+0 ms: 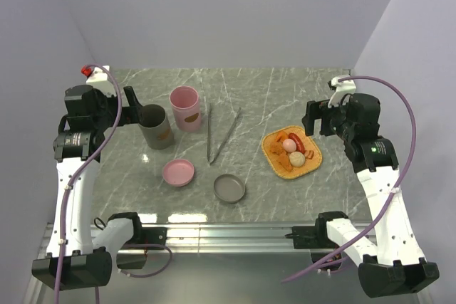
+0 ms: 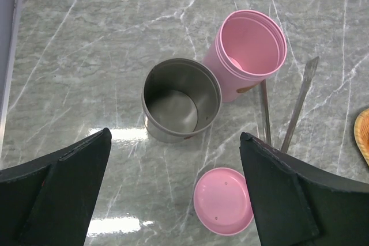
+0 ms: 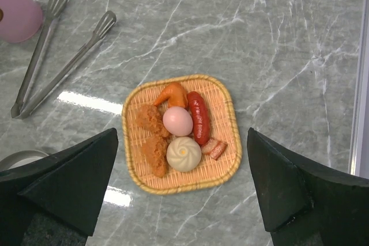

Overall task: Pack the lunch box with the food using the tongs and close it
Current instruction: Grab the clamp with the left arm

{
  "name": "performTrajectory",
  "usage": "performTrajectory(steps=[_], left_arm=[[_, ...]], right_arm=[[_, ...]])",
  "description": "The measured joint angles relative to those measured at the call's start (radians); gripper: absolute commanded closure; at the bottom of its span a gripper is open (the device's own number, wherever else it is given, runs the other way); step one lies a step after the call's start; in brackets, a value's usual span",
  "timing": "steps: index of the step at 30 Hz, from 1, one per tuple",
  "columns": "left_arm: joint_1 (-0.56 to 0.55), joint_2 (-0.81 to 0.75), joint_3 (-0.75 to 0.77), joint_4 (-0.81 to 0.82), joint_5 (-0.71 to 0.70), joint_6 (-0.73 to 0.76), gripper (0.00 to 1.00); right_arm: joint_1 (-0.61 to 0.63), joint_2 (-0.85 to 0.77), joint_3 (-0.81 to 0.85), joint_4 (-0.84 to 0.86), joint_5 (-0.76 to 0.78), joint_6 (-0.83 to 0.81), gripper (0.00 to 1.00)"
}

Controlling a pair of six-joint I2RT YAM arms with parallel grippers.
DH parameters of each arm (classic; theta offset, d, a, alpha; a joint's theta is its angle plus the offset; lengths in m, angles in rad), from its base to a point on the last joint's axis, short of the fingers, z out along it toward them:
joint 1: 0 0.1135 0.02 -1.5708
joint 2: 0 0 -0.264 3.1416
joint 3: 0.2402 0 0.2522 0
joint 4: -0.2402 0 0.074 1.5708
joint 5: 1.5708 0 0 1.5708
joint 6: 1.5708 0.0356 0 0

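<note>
Two wide-spread, empty grippers: left gripper (image 2: 174, 136) above the lidless pink tub (image 2: 248, 44) and grey tub (image 2: 179, 102), right gripper (image 3: 183, 133) above the food (image 3: 177, 122) in its basket (image 3: 222, 119), tongs (image 1: 209, 133) lying untouched between them on the counter (image 1: 285, 90), seemingly reachable by either.

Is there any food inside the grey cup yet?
No, empty. The left wrist view looks into the grey cup and shows only its bare bottom. The food sits on the orange tray.
</note>
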Motion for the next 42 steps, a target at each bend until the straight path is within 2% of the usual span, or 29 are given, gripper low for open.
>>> performTrajectory(steps=[6,10,19,28,35,42], left_arm=[[-0.009,0.027,0.024,-0.002,-0.023,0.019,0.01],[-0.087,0.062,0.051,0.019,-0.031,0.032,0.01],[-0.506,0.204,0.135,0.063,-0.130,0.026,0.01],[-0.798,0.278,0.092,0.101,-0.269,-0.085,0.01],[-0.830,0.323,-0.107,0.156,-0.325,-0.261,0.06],[-0.869,0.377,-0.197,0.264,-0.384,-0.333,0.07]], right_arm=[[0.000,0.000,-0.002,0.000,-0.013,0.000,0.00],[0.000,0.000,-0.005,-0.001,-0.026,0.000,0.00],[-0.001,0.033,-0.007,-0.001,-0.032,0.001,0.00],[-0.004,0.096,-0.006,-0.005,-0.035,0.000,0.00],[-0.011,0.126,-0.004,-0.015,-0.035,-0.004,0.00],[-0.024,0.125,-0.006,-0.014,-0.040,-0.006,0.00]])
